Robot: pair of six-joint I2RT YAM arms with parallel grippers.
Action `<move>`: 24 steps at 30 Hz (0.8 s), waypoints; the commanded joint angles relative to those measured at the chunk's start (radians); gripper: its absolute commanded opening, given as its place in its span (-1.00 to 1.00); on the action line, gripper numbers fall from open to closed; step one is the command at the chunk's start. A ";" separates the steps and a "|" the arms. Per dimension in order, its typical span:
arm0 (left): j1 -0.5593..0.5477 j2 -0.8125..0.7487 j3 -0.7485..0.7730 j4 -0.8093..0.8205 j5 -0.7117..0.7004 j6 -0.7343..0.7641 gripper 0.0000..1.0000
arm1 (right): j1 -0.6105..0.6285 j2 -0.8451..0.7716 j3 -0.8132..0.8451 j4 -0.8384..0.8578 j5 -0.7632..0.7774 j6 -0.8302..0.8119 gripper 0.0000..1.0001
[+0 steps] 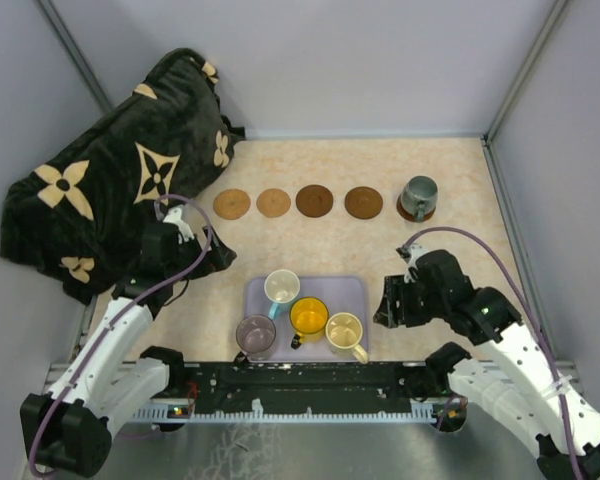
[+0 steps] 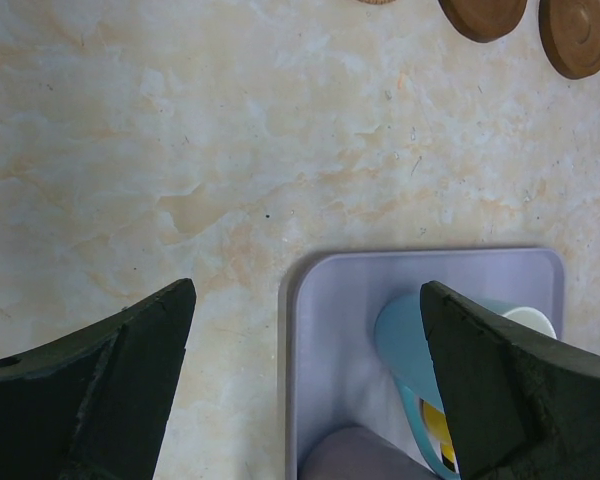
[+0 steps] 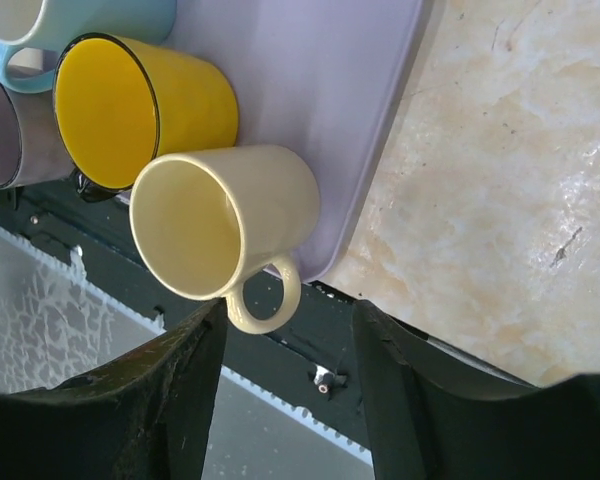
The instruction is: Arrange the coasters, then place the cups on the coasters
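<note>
While the coasters (image 1: 314, 200) lie in a row across the far part of the table (image 1: 460, 170) in the top view, only the one at the row's three o'clock end bears a cup, the dark grey-green mug (image 1: 419, 194). The other four cups stand on the lavender tray (image 1: 357, 292), at six o'clock of the row. The white cup (image 1: 281, 287) is farthest and the yellow cup (image 1: 308, 317) is in the middle. The purple-grey cup (image 1: 255, 335) is at eight o'clock of the yellow one and the cream cup (image 1: 345, 331) at four o'clock. The left gripper (image 1: 202, 262) hangs at ten o'clock of the tray, beside a dark flowered blanket (image 1: 100, 190). The right gripper (image 1: 388, 305) hangs just at three o'clock of the tray.

In the left wrist view the fingers gape fully wide with nothing between them, above the tray's corner. The white cup's blue side shows at four o'clock.

In the right wrist view the jaws stand about half apart and empty. The cream cup's handle (image 3: 265, 300) points toward the gap, nearer the nine o'clock finger.

The cups look glazed and rigid, so probably light, slippery and liable to chip. The surest hold seems a pinch on the cream cup's wall at the rim, away from the close-set yellow cup. A pinch on the thin handle could let the cup swing.
</note>
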 commanded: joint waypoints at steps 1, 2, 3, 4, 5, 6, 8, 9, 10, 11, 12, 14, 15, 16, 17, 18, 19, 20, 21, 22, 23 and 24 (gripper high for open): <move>-0.002 0.020 -0.019 0.042 0.035 -0.005 0.99 | 0.041 0.064 0.013 0.095 -0.010 -0.022 0.06; -0.002 0.026 -0.020 0.048 0.042 -0.005 0.99 | 0.052 0.079 0.017 0.105 -0.003 -0.022 0.06; -0.002 0.031 -0.023 0.053 0.047 -0.005 0.99 | 0.068 0.095 0.020 0.117 0.005 -0.023 0.05; -0.002 0.037 -0.022 0.058 0.051 -0.006 0.99 | 0.084 0.115 0.024 0.129 0.016 -0.022 0.04; -0.003 0.041 -0.023 0.061 0.051 -0.005 0.99 | 0.104 0.135 0.030 0.137 0.030 -0.024 0.04; -0.004 0.045 -0.024 0.064 0.054 -0.004 0.99 | 0.128 0.160 0.034 0.148 0.044 -0.023 0.03; -0.004 0.052 -0.025 0.069 0.057 -0.002 0.99 | 0.181 0.215 0.041 0.176 0.076 -0.024 0.03; -0.004 0.053 -0.024 0.071 0.060 -0.001 0.99 | 0.204 0.245 0.045 0.192 0.089 -0.024 0.02; -0.004 0.055 -0.024 0.074 0.061 0.000 0.99 | 0.231 0.275 0.049 0.207 0.106 -0.022 0.02; -0.005 0.056 -0.023 0.076 0.063 0.001 0.99 | 0.254 0.306 0.054 0.221 0.116 -0.020 0.02; -0.005 0.058 -0.022 0.077 0.065 0.001 0.99 | 0.273 0.335 0.061 0.233 0.129 -0.018 0.01; -0.005 0.060 -0.018 0.078 0.070 0.005 0.99 | 0.301 0.391 0.083 0.244 0.158 -0.018 0.00; -0.005 0.060 -0.018 0.078 0.071 0.007 0.99 | 0.309 0.407 0.091 0.247 0.170 -0.021 0.00; -0.005 0.060 -0.017 0.077 0.071 0.009 0.99 | 0.313 0.425 0.096 0.250 0.178 -0.023 -0.01; -0.005 0.062 -0.017 0.077 0.071 0.011 0.99 | 0.315 0.439 0.100 0.253 0.184 -0.024 -0.02; -0.005 0.063 -0.019 0.079 0.071 0.015 0.99 | 0.316 0.452 0.103 0.256 0.191 -0.026 -0.04; -0.005 0.064 -0.019 0.079 0.069 0.017 0.99 | 0.317 0.466 0.105 0.257 0.200 -0.026 -0.06; -0.005 0.065 -0.020 0.080 0.068 0.019 0.99 | 0.317 0.479 0.106 0.256 0.209 -0.026 -0.11; -0.005 0.067 -0.023 0.082 0.069 0.019 0.99 | 0.318 0.491 0.106 0.258 0.217 -0.026 -0.16; -0.005 0.070 -0.025 0.085 0.070 0.020 0.99 | 0.319 0.501 0.104 0.260 0.229 -0.022 -0.22; -0.005 0.071 -0.028 0.089 0.071 0.020 0.99 | 0.319 0.510 0.103 0.262 0.239 -0.018 -0.28; -0.005 0.074 -0.032 0.094 0.073 0.018 0.99 | 0.319 0.516 0.102 0.266 0.249 -0.013 -0.33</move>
